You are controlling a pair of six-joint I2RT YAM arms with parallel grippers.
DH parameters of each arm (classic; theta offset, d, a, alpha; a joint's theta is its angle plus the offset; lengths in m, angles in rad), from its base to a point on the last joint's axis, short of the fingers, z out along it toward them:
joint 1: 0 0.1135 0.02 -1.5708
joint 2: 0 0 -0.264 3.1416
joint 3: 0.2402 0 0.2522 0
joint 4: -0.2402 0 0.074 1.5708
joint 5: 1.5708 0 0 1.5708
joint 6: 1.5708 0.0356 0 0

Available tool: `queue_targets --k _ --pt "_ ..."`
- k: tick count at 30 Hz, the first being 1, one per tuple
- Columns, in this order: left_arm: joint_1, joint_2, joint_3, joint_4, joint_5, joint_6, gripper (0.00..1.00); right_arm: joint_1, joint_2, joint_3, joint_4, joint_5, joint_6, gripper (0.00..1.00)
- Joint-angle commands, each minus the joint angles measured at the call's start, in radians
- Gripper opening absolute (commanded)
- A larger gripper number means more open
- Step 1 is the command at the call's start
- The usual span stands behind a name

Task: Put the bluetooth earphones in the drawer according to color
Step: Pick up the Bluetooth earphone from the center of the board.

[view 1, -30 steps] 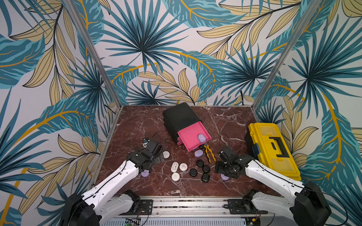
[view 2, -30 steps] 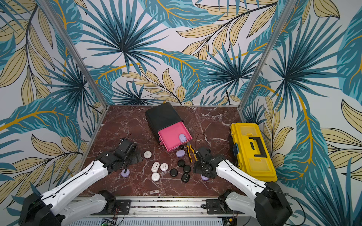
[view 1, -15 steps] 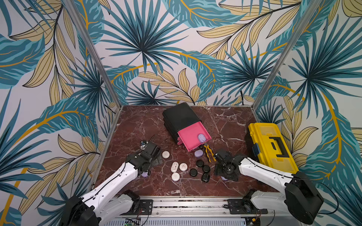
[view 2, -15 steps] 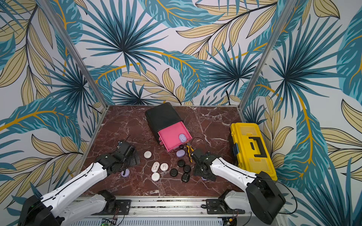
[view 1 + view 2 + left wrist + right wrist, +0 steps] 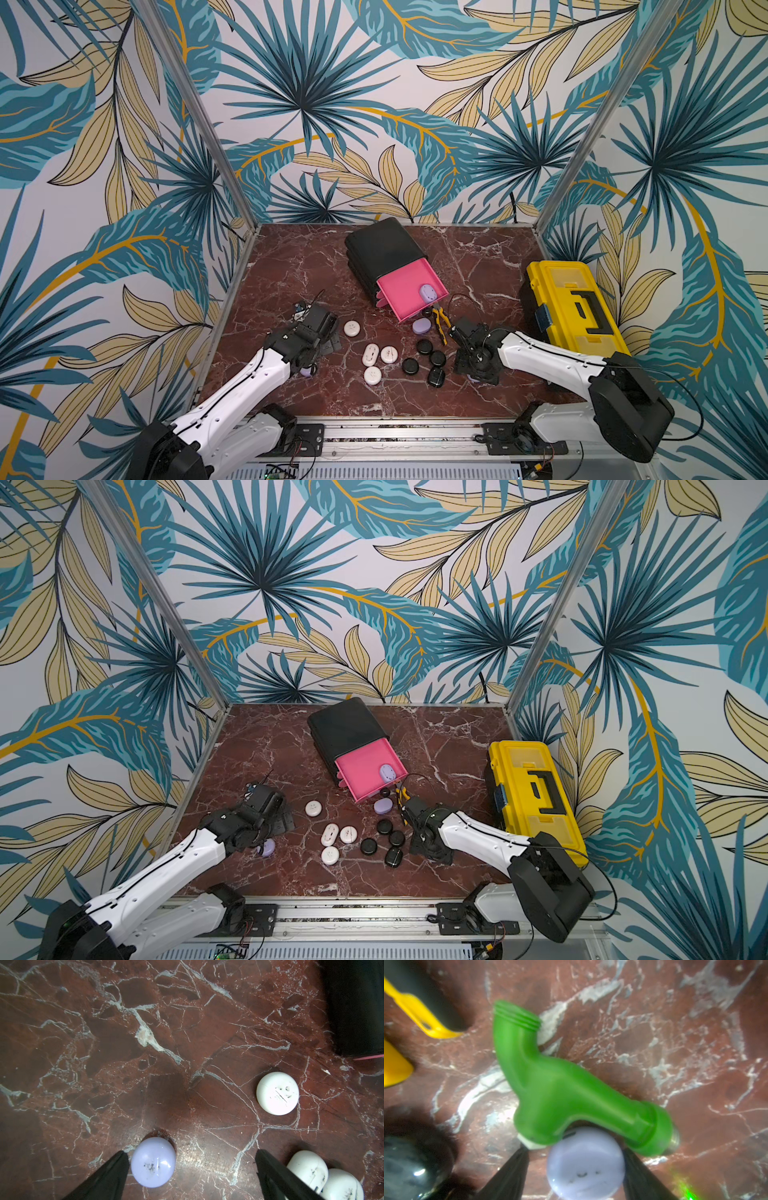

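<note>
Movement on the near right of the tabletop [image 5: 311, 266]: a second ago the right end effector [image 5: 575, 1150] stood just off the near-right lilac case [image 5: 584, 1169]. Since then it has swung in and come down over it, jaws drawing inward. Now it straddles the case, half-narrowed: one finger seems to touch the case's side, the other shows a small gap, so not clamped. The green plastic tool [image 5: 550, 1093] lies against the case's far side. Judged risk: it gets nudged or caught as the jaws close.

Near left: the left end effector [image 5: 191, 1153] is at its widest, holding nothing, and has hardly shifted over the same second. The near-left lilac case [image 5: 153, 1162] sits just inside one finger, off-centre. It likely needs a sideways correction before closing.

Middle: four white cases [image 5: 372, 375] left of centre, one a little farther than the rest. Four black cases [image 5: 437, 357] to their right. All loose.

Farther: the third lilac case [image 5: 421, 326] lies just before the drawer front, yellow-handled pliers [image 5: 440, 322] beside it.

Far: cabinet [image 5: 380, 245] with one pink drawer [image 5: 399, 286] pulled out, the fourth lilac case [image 5: 427, 293] inside. Yellow toolbox [image 5: 573, 307] well apart at right.

Meaning: lilac sorting is under way, one of four in; the right-hand pick looks next for that drawer; white and black not yet begun
</note>
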Motion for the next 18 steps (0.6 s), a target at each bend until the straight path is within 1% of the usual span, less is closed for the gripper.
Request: queue_targets --k 1,3,5,7,13,16,17,18 --pt "0.011 -0.016 -0.024 0.001 -0.019 -0.011 1.00 0.004 0.063 -0.006 0.058 -0.002 -0.009 0.74" --pt "0.013 -0.020 -0.027 -0.001 -0.021 -0.014 1.00 0.003 0.080 -0.002 0.070 -0.010 -0.015 0.73" --pt "0.015 -0.025 -0.031 -0.006 -0.023 -0.017 1.00 0.003 0.083 -0.002 0.080 -0.013 -0.018 0.70" --pt "0.018 -0.028 -0.034 -0.006 -0.026 -0.020 1.00 0.004 0.073 0.000 0.081 -0.012 -0.023 0.64" --pt "0.021 -0.038 -0.041 -0.008 -0.029 -0.023 1.00 0.003 0.048 0.008 0.078 -0.017 -0.043 0.54" --pt "0.023 -0.039 -0.039 -0.014 -0.032 -0.023 1.00 0.003 0.040 0.012 0.077 -0.030 -0.054 0.54" --pt "0.025 -0.041 -0.039 -0.015 -0.032 -0.023 1.00 0.004 0.038 0.011 0.077 -0.038 -0.060 0.57" --pt "0.024 -0.042 -0.039 -0.018 -0.034 -0.023 1.00 0.003 0.039 0.010 0.074 -0.048 -0.067 0.62"
